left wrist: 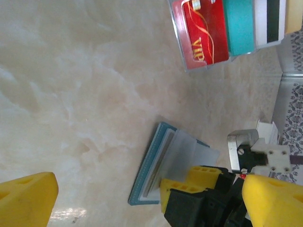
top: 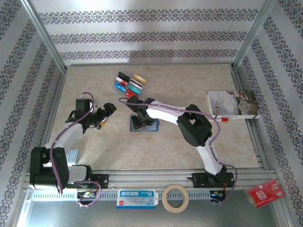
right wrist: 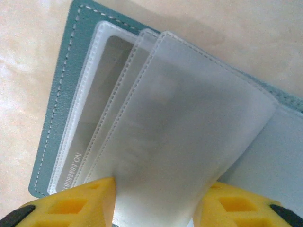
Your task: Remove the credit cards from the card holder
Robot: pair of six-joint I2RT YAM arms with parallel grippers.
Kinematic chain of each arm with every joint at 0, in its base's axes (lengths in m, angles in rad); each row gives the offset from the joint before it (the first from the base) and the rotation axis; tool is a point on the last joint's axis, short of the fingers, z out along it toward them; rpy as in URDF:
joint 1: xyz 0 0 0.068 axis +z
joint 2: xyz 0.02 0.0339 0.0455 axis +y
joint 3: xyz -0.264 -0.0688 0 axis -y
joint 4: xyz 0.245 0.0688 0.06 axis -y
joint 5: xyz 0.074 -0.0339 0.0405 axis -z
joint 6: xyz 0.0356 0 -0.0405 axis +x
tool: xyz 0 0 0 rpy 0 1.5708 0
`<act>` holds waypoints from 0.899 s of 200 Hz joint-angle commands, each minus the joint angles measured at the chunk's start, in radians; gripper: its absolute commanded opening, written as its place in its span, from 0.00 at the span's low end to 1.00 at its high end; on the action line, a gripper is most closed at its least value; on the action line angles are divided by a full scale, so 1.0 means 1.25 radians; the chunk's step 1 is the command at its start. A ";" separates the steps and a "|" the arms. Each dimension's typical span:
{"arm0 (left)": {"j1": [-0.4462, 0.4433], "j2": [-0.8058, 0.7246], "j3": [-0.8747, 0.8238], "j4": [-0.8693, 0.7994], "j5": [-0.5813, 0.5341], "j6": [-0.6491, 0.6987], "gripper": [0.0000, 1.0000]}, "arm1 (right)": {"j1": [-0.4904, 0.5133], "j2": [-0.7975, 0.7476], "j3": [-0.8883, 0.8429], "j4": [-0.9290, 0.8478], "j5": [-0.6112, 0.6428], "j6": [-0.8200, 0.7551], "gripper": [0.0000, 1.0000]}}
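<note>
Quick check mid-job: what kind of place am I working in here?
Probably a staged robot test cell rather than a real room: a marble-look table boxed in by patterned wallpaper panels on bare aluminium framing, with a tape roll left at the near edge.

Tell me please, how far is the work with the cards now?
Done: several cards lie in rows on the far table. In hand: the right tool straddles a clear sleeve of the open card holder. Remaining: at least one numbered card sits inside.
</note>
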 commanded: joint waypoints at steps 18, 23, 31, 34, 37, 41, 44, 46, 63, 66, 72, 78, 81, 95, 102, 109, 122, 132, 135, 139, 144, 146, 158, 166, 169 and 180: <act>-0.054 0.062 0.026 0.041 0.055 0.004 0.92 | -0.032 0.010 -0.083 0.006 -0.046 -0.006 0.40; -0.061 0.069 0.030 0.042 0.059 0.005 0.90 | -0.034 0.007 -0.087 0.013 -0.053 -0.005 0.39; -0.074 0.080 0.037 0.045 0.061 0.008 0.87 | -0.038 0.001 -0.095 0.022 -0.064 -0.005 0.38; -0.079 0.084 0.038 0.046 0.061 0.008 0.85 | -0.040 -0.001 -0.098 0.028 -0.068 -0.006 0.37; -0.085 0.088 0.041 0.046 0.060 0.009 0.84 | -0.041 -0.002 -0.101 0.031 -0.072 -0.006 0.37; -0.091 0.092 0.042 0.047 0.060 0.008 0.82 | -0.042 -0.005 -0.103 0.037 -0.078 -0.005 0.36; -0.096 0.095 0.043 0.049 0.059 0.010 0.80 | -0.044 -0.007 -0.106 0.040 -0.082 -0.006 0.36; -0.099 0.097 0.044 0.049 0.059 0.009 0.78 | -0.044 -0.008 -0.107 0.042 -0.085 -0.006 0.35; -0.122 0.112 0.045 0.059 0.054 0.007 0.68 | -0.048 -0.015 -0.116 0.058 -0.104 -0.002 0.30; -0.126 0.114 0.045 0.061 0.052 0.007 0.65 | -0.048 -0.017 -0.119 0.062 -0.107 -0.001 0.29; -0.133 0.121 0.046 0.063 0.051 0.005 0.61 | -0.050 -0.021 -0.123 0.070 -0.112 0.000 0.27; -0.139 0.128 0.048 0.064 0.049 0.004 0.58 | -0.050 -0.024 -0.128 0.078 -0.115 0.003 0.26; -0.143 0.132 0.050 0.064 0.049 0.004 0.57 | -0.051 -0.027 -0.130 0.082 -0.117 0.002 0.25; -0.158 0.146 0.060 0.056 0.033 0.005 0.52 | -0.052 -0.034 -0.139 0.096 -0.124 0.003 0.21; -0.166 0.152 0.064 0.054 0.028 0.007 0.51 | -0.052 -0.038 -0.141 0.100 -0.120 0.005 0.19; -0.173 0.160 0.068 0.054 0.025 0.007 0.50 | -0.051 -0.042 -0.144 0.103 -0.121 0.005 0.18; -0.188 0.174 0.078 0.055 0.026 0.005 0.46 | -0.052 -0.047 -0.148 0.110 -0.123 0.006 0.16; -0.198 0.183 0.084 0.059 0.028 0.004 0.42 | -0.053 -0.052 -0.153 0.117 -0.128 0.008 0.15; -0.201 0.187 0.086 0.061 0.030 0.004 0.41 | -0.054 -0.054 -0.154 0.119 -0.130 0.008 0.15; -0.204 0.191 0.086 0.064 0.031 0.002 0.40 | -0.055 -0.056 -0.156 0.122 -0.132 0.009 0.14; -0.209 0.196 0.089 0.068 0.034 0.001 0.38 | -0.057 -0.058 -0.158 0.126 -0.135 0.010 0.14; -0.210 0.198 0.090 0.069 0.034 -0.001 0.37 | -0.057 -0.059 -0.160 0.128 -0.137 0.010 0.14; -0.219 0.207 0.093 0.077 0.036 -0.006 0.28 | -0.060 -0.066 -0.168 0.141 -0.145 0.015 0.14; -0.225 0.214 0.092 0.083 0.036 -0.010 0.24 | -0.063 -0.069 -0.174 0.151 -0.154 0.018 0.13; -0.225 0.215 0.092 0.087 0.036 -0.013 0.23 | -0.063 -0.071 -0.177 0.154 -0.157 0.019 0.13; -0.232 0.223 0.087 0.105 0.041 -0.026 0.20 | -0.066 -0.073 -0.183 0.164 -0.166 0.026 0.13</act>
